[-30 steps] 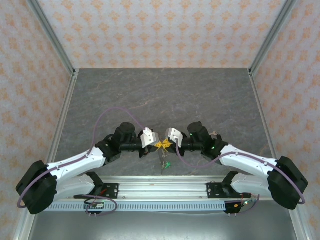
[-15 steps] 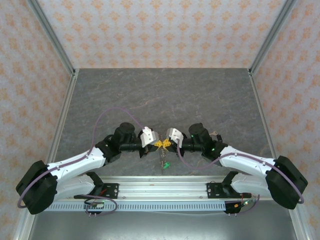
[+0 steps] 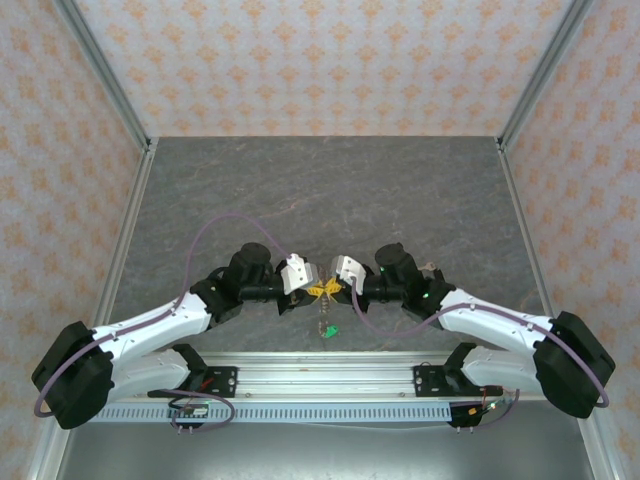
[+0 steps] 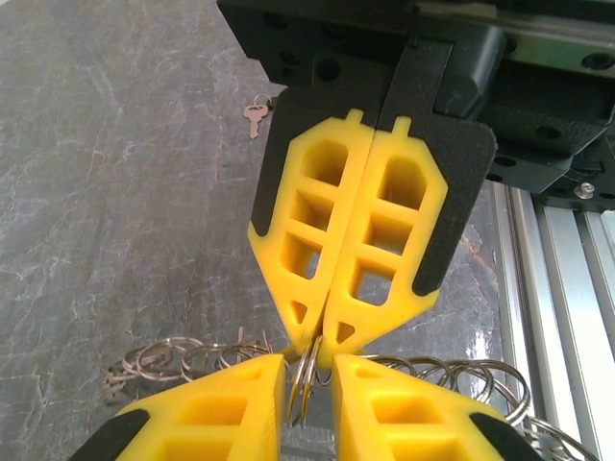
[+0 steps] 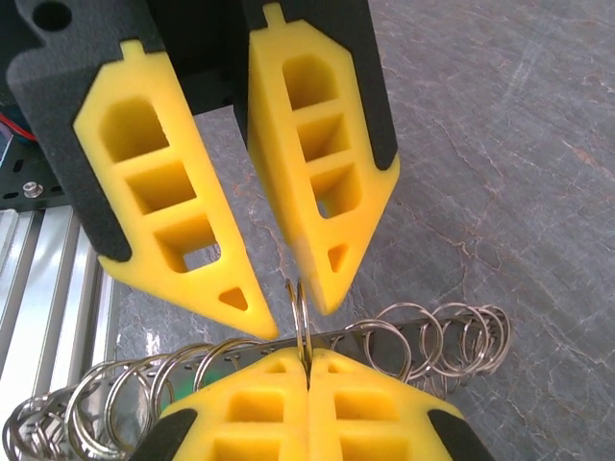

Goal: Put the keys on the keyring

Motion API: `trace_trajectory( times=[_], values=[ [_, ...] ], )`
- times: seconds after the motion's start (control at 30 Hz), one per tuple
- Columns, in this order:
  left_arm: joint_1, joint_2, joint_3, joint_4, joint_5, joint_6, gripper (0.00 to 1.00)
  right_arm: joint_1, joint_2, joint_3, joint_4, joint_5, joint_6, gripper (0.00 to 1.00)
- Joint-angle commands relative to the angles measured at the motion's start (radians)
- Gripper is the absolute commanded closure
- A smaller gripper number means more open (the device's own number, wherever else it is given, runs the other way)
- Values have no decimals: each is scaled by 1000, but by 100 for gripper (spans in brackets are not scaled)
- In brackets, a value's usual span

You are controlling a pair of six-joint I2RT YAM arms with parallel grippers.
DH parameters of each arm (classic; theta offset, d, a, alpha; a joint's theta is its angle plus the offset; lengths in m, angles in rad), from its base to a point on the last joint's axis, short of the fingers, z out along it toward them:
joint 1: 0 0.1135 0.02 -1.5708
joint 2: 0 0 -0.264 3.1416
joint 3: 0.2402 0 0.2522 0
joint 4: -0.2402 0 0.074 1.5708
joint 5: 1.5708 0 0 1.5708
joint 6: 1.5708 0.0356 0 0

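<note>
The left gripper (image 5: 291, 312) had just eased from shut to slightly parted, one ring standing loose in its gap. That left the right gripper (image 4: 315, 344), fully closed, alone pinching the keyring (image 5: 423, 336), probably for a regrasp. The keyring's long axis ran crosswise under the right gripper's tips and trailed away to its near side, ending at a green-headed key (image 3: 328, 331).
</note>
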Motion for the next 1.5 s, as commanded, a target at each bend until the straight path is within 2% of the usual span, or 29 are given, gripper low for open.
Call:
trace_trajectory(
  times=[0.0, 0.9, 1.0, 1.07, 1.47],
  values=[
    [-6, -3, 30, -33, -23, 31, 79, -1, -15, 51, 6, -26, -26, 100],
    [-5, -40, 15, -17, -87, 32, 77, 2, -14, 136, -139, -29, -95, 100],
    [-5, -46, 14, -16, -91, 31, 75, 2, -22, 140, -152, -29, -101, 100],
    [-5, -50, 13, -24, -100, 34, 69, 2, -28, 145, -168, -27, -111, 100],
    [-5, -84, 4, -30, -81, 43, 69, 2, -38, 153, -176, -43, -120, 100]
  ],
)
